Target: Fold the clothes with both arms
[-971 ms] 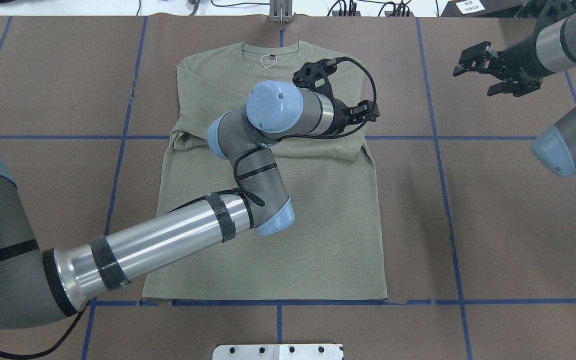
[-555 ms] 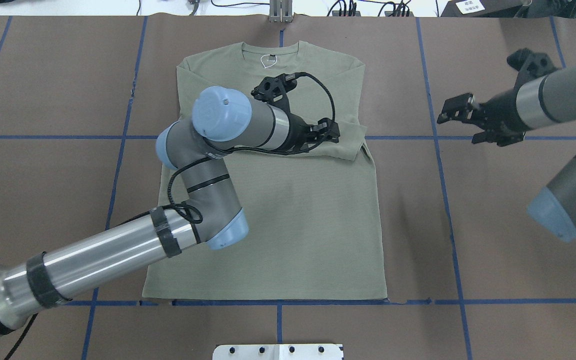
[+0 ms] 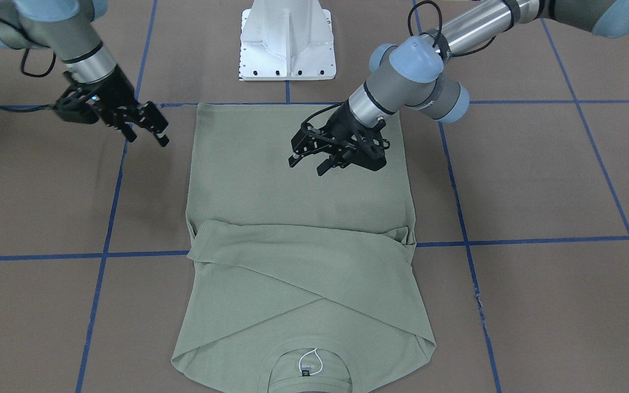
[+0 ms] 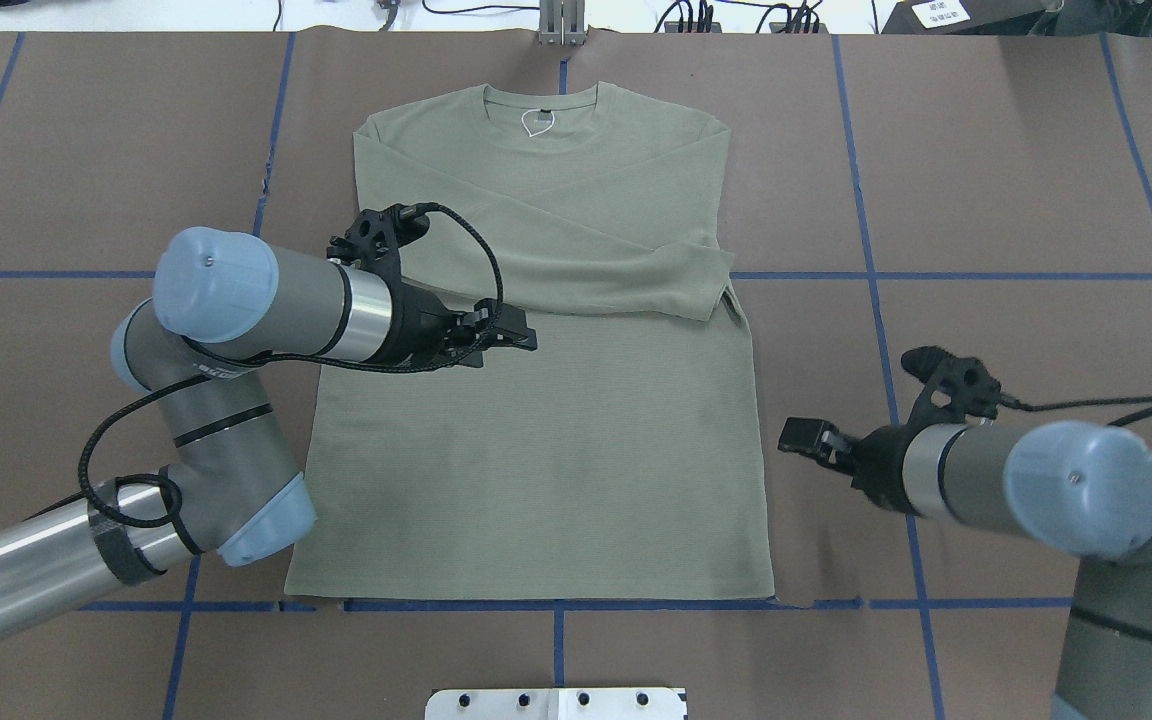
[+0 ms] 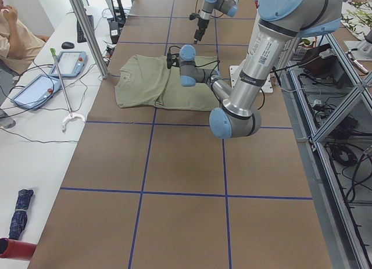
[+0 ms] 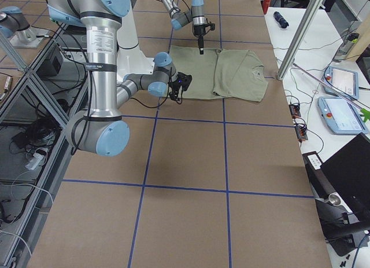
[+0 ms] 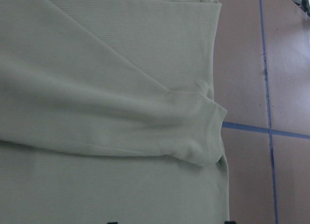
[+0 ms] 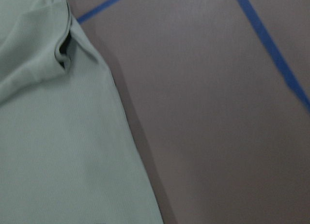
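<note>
One sage-green long-sleeved knit shirt [image 4: 546, 450], sleeves folded across — black left gripper [image 3: 308, 164] above it, black right gripper [image 3: 148, 136] beside it — both parted, empty.

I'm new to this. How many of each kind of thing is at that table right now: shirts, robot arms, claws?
Green shirt: 1
Robot arms: 2 (left arm, right arm)
Claws, called grippers: 2 (left gripper, right gripper)
Total: 5

Shirt [image 4: 576, 450] flat on brown table [image 4: 1016, 180].
</note>
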Robot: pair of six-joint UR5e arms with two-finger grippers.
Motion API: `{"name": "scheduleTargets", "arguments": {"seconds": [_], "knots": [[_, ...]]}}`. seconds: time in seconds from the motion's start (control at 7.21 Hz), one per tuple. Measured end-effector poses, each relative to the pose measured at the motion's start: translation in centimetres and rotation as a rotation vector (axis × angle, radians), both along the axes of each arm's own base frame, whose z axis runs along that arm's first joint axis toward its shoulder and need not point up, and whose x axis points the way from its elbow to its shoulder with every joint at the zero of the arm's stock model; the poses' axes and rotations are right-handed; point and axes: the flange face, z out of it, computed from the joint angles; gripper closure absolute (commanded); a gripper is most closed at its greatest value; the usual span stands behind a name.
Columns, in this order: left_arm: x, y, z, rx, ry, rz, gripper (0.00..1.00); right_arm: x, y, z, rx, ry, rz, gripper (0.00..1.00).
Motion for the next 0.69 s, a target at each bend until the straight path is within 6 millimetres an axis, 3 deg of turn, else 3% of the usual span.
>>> {"name": "scheduleTargets", "arguments": {"seconds": [0.14, 0.28, 0.42, 0.69], "knots": [[-1.4, 0.7, 1.0, -0.010, -0.003, 0.017, 0.21, -2.7, 4.5, -1.2, -0.022, 0.012, 0.022, 0.04], [-2.2, 1.1, 2.0, -0.025, -0.012, 0.030, 0.21, -4.5, 7.4, -1.9, -0.043, 0.027, 0.054, 0.04], [-2.6, 1.3, 2.9, -0.042, -0.024, 0.040, 0.21, -5.6, 9.0, -2.1, -0.054, 0.047, 0.081, 0.05], [-2.8, 1.5, 3.7, -0.071, -0.033, 0.050, 0.20, -7.6, 10.1, -1.6, -0.083, 0.071, 0.117, 0.11]]}}
